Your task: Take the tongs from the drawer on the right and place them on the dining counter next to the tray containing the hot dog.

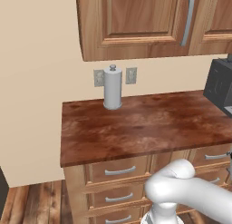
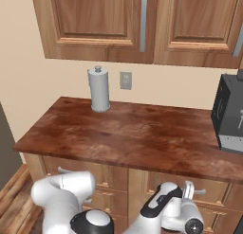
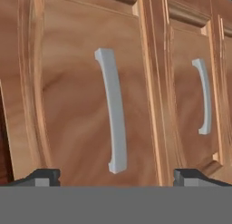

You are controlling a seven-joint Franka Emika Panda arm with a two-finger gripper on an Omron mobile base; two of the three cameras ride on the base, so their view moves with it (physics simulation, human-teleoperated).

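I see gripper (image 3: 116,177) jaws spread wide, holding nothing, facing wood drawer front (image 3: 86,96) with curved silver handle (image 3: 112,110). Glossy reddish worktop (image 2: 142,138) above.

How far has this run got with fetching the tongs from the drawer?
Nothing looks done yet: the brown wooden drawer fronts with curved silver handles are all shut. In hand: the open two-finger gripper faces one handle up close, touching nothing, its dark fingertips either side. Left: pull the drawer open, take the tongs, carry them to the dining counter and set them beside the hot dog tray.
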